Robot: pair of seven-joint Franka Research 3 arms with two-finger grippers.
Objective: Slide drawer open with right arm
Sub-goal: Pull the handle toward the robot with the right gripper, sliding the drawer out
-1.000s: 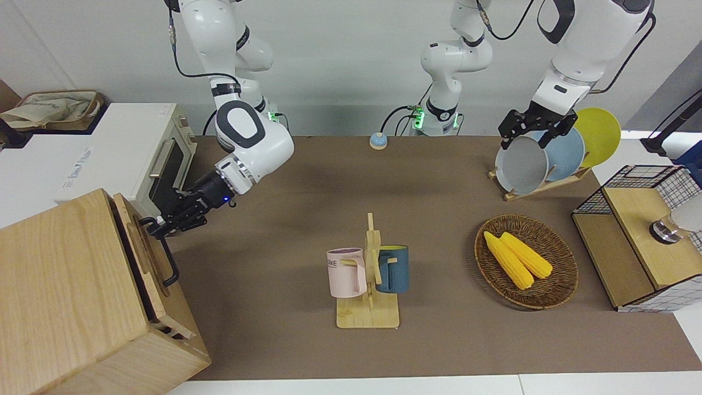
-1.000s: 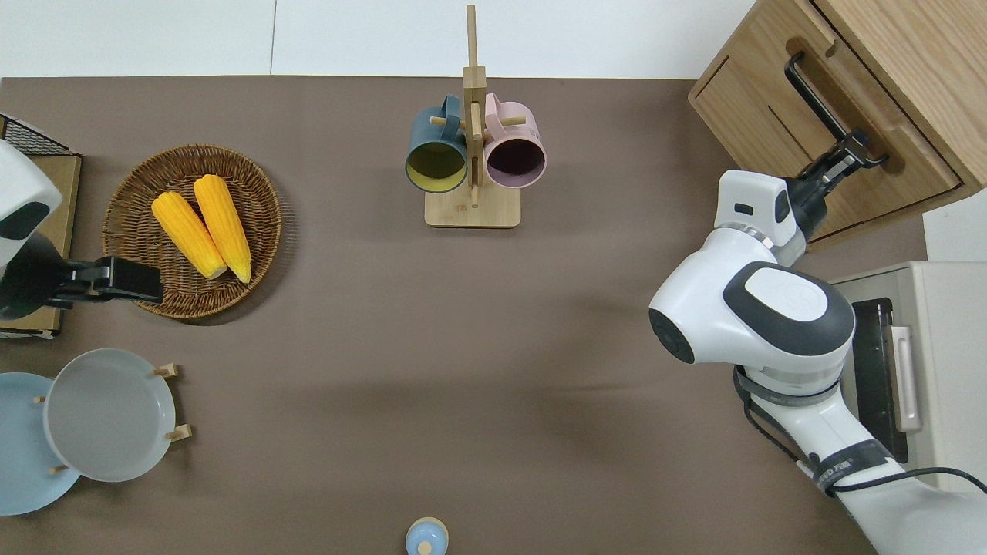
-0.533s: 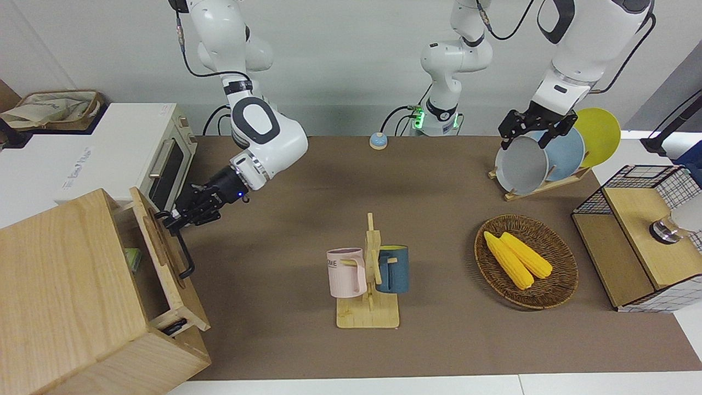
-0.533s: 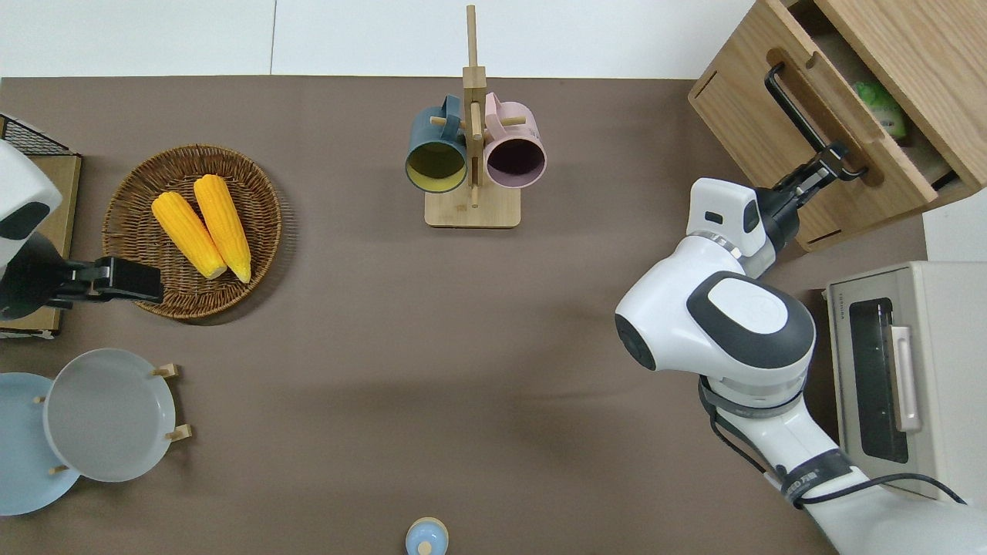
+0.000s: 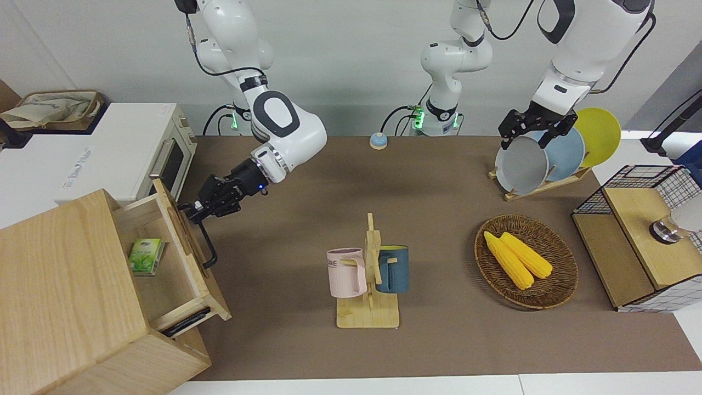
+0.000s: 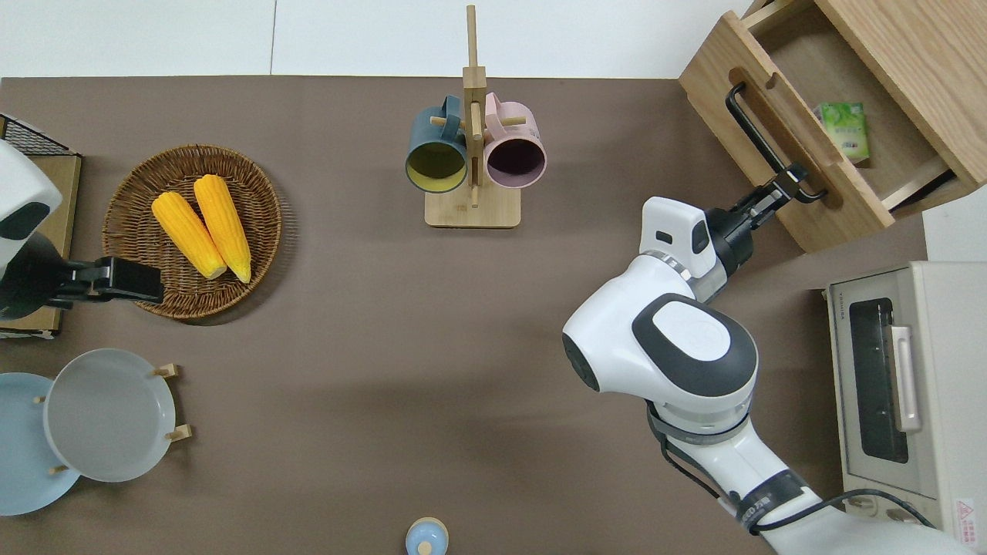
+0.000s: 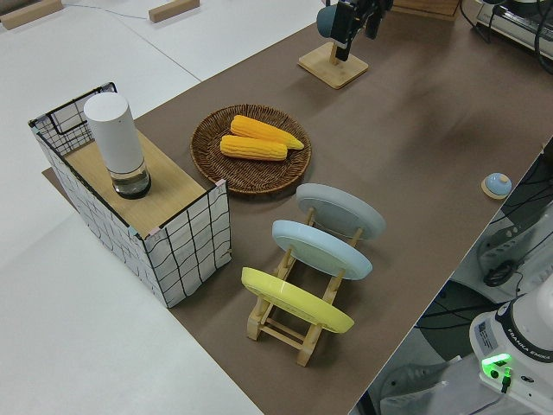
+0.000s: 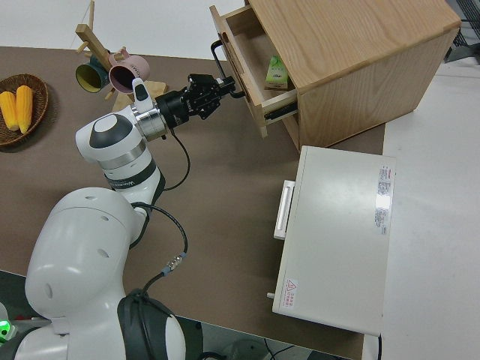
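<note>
Drawer stands pulled out at the brown surface's 1 o'clock corner, right gripper clamped on its handle; left arm parked.

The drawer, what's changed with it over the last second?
The drawer has slid from nearly shut to well out of the cabinet, baring a green packet. The right gripper kept its hold on the handle as that arm drew back. The left arm stayed parked.
</note>
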